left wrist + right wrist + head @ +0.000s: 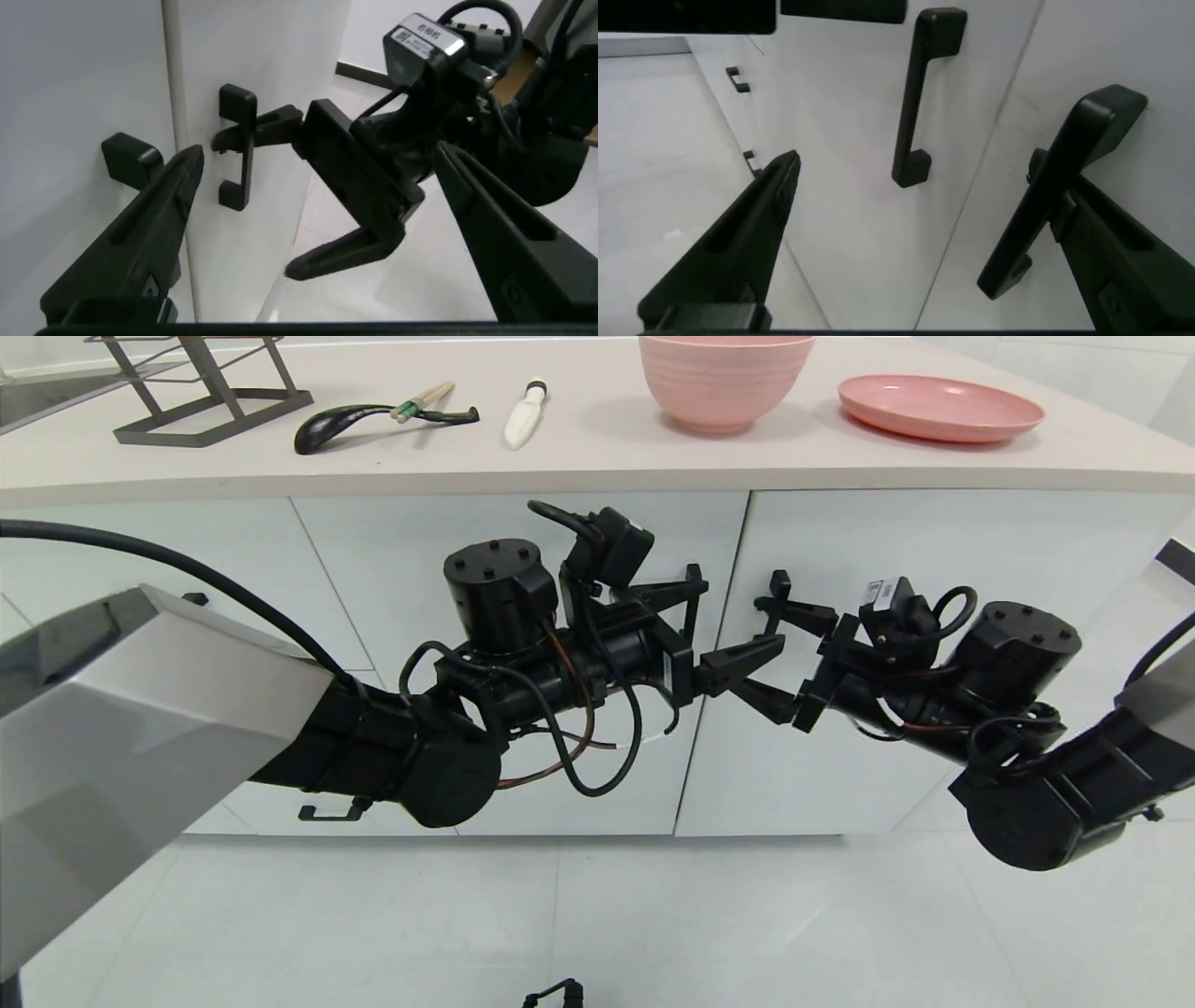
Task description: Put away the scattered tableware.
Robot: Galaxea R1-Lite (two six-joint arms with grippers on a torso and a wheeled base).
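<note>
Scattered tableware on the countertop [597, 462]: a pink bowl [726, 378] stands toward the back edge at mid-length, with a pink plate [938, 407] just beside it toward the right end. Toward the left end lies a black ladle [327, 425] with a pair of chopsticks [422, 401] resting on its handle and a white-handled utensil [525, 415] near them. A metal rack [201, 392] stands at the far left. Nothing appears stowed yet. Below the front edge, the left gripper [738, 616] and right gripper [951, 131] face each other before the cabinet doors [523, 551], each spread wide and holding nothing. Their tips interleave close to the door handles [920, 93] flanking the seam; one right finger is hooked behind the right door's handle. If a door is to be opened first, the arms should part before either closes. The right gripper, still open, can pull with the finger hooked behind the right door's handle, along the door's swing.
</note>
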